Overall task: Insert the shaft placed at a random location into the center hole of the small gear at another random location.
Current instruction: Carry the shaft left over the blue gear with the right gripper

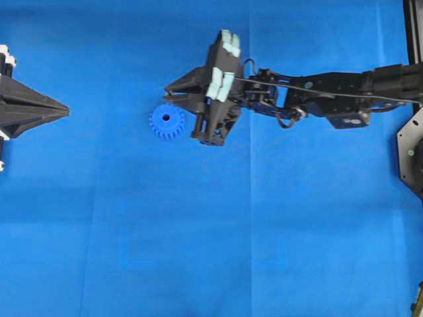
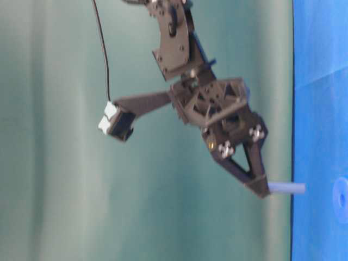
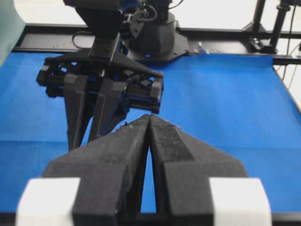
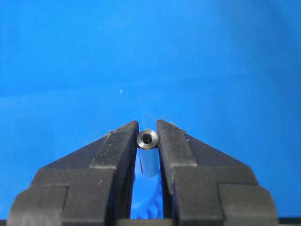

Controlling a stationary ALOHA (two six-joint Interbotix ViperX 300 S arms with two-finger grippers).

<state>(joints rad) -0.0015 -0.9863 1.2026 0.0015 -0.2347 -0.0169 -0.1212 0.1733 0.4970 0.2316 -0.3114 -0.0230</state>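
Note:
The small gear [image 1: 167, 121] lies flat on the blue cloth, with its center hole [image 1: 165, 119] open and facing up. My right gripper [image 1: 196, 115] hangs just right of the gear, fingers pointing left, above the cloth. In the right wrist view it [image 4: 147, 127] is shut on the shaft [image 4: 147, 139], a silvery pin seen end-on. In the table-level view the shaft [image 2: 286, 188] sticks out of the fingertips toward the cloth, apart from the gear [image 2: 341, 200]. My left gripper [image 1: 63, 110] is shut and empty at the left edge; its closed tips [image 3: 149, 117] face the right arm.
The right arm [image 1: 330, 92] stretches in from the right edge. A black mount [image 1: 411, 148] stands at the right border. The blue cloth [image 1: 198, 251] covers the table.

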